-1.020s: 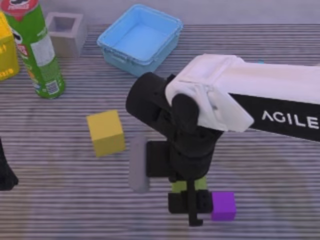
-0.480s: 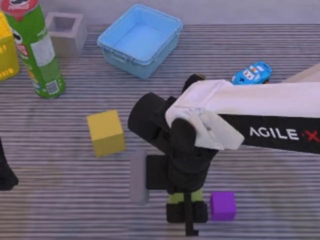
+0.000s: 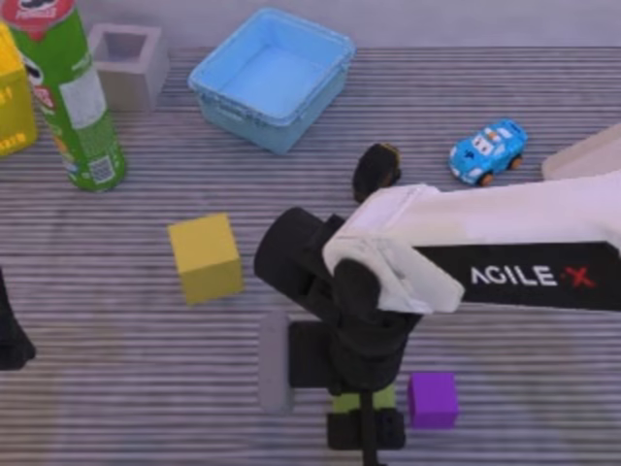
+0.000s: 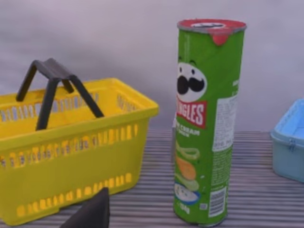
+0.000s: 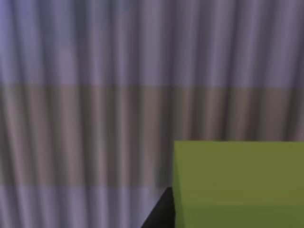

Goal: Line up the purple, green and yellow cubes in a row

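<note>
Now reaching in from the right, right gripper (image 3: 364,427) pointing straight down near the table's front edge, clamped on the lime-green matte cube (image 3: 364,400), just left of the small bright purple cube (image 3: 432,399). Mustard-yellow cube (image 3: 205,257) well apart, up-left. Since a second ago: shifted slightly forward, uncovering a blue toy car (image 3: 488,149). Left gripper (image 3: 12,340) parked at left edge; fingers impossible to judge.

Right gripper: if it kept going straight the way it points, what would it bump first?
The right gripper points down at the table, with the green cube already under it, so probably that cube, then the table.
</note>
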{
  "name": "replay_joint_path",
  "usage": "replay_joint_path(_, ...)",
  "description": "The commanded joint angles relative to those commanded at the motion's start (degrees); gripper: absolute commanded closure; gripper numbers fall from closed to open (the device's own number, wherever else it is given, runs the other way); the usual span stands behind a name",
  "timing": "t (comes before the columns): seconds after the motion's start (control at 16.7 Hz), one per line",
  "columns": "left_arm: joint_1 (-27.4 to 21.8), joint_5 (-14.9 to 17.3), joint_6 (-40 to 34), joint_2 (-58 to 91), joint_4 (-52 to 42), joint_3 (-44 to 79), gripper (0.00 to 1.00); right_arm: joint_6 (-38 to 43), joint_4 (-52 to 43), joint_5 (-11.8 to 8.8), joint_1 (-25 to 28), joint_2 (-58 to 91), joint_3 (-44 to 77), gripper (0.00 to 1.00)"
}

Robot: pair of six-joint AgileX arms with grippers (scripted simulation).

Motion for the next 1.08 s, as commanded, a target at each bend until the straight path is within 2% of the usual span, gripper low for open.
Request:
replay_joint_path(0.72,0.0,0.0,0.0,0.0,0.0,0.0,0.0,0.0,0.0,0.0,0.0,0.0,0.0,0.02)
replay_joint_path(1.08,0.0,0.0,0.0,0.0,0.0,0.0,0.0,0.0,0.0,0.0,0.0,0.0,0.0,0.0)
